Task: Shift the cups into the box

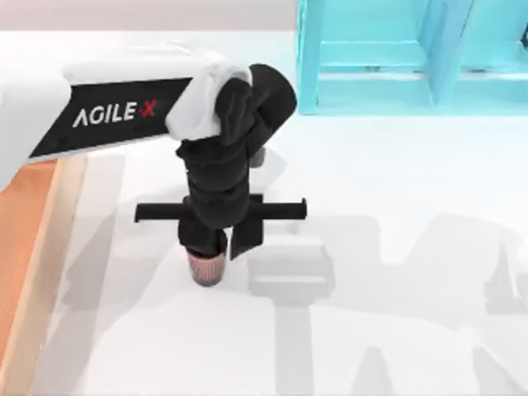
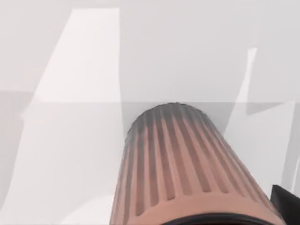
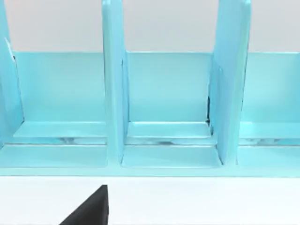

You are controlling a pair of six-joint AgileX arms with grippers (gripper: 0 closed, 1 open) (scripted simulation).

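Reddish-brown cup (image 2: pixel 187 173): gripped in my left claw (image 1: pixel 216 247), over the counter (image 1: pixel 396 206). Step: carrying. Next, I judge: move left to box (image 1: pixel 25 239), release.

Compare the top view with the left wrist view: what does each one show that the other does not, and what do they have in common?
Top view alone: the left arm reaching from the left, the left gripper directly over the reddish-brown cup, the wooden box at the table's left edge, and the turquoise shelf unit at the back right.

Left wrist view alone: the cup's vertical ribs along its side, seen close up, and a dark gripper part at the frame's corner.

Both: the reddish-brown cup and the white table under it.
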